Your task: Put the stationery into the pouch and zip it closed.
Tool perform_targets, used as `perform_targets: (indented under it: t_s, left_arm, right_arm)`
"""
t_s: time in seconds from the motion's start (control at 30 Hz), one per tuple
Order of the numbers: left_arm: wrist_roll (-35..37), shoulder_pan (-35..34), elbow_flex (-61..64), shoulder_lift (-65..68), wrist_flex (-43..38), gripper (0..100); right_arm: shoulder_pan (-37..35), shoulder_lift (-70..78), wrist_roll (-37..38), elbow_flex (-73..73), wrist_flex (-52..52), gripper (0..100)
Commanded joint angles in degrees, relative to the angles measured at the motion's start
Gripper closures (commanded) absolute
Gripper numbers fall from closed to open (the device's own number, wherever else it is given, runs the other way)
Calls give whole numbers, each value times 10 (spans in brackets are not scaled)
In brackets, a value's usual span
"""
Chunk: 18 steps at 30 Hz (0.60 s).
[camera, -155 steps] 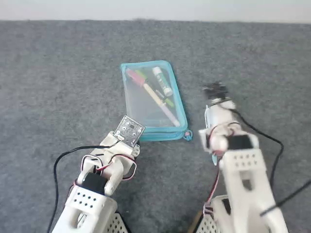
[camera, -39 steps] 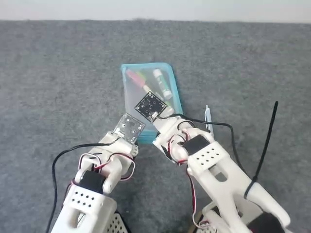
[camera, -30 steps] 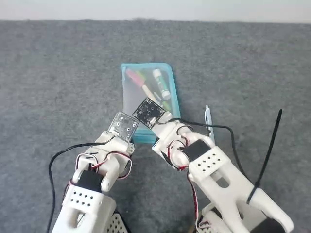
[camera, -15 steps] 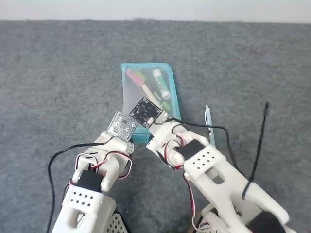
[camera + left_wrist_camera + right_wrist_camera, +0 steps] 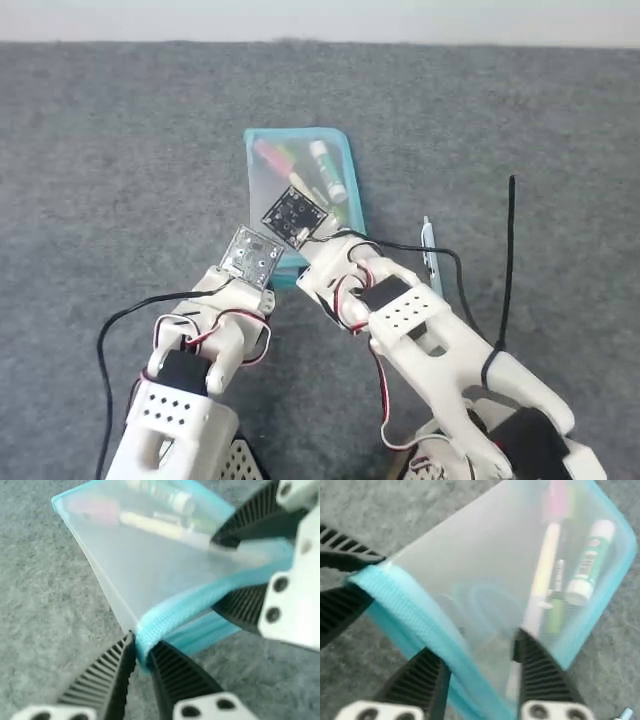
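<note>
1. Slippage: your left gripper [image 5: 142, 667] pinches just one corner of the translucent teal-edged pouch [image 5: 300, 180] on the grey tabletop [image 5: 120, 150].
2. Your right gripper [image 5: 480, 670] straddles its zipper edge, jaws apart; zipping now strands the slim pale pen [image 5: 430, 258] outside.

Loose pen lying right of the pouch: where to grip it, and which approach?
I'd take the pen mid-barrel, straight down from above, closing across its narrow width. It lies flat on the grey mat, long axis pointing away from the arms, both long sides free, clear of the pouch.
</note>
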Motion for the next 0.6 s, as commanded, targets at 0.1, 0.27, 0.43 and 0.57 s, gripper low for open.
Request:
perform_targets:
  t_s: [0.1, 0.27, 0.43, 0.57]
  left_arm:
    - [4, -5, -33, 3, 7, 988]
    - [2, -6, -36, 3, 10, 976]
    - [3, -7, -36, 3, 10, 855]
    - [4, -47, -40, 3, 6, 840]
  right_arm:
    - [18, -14, 8, -55, 81, 993]
    - [55, -59, -25, -65, 159, 992]
    - [80, -106, -53, -62, 217, 992]
    - [81, -121, -53, -62, 247, 992]
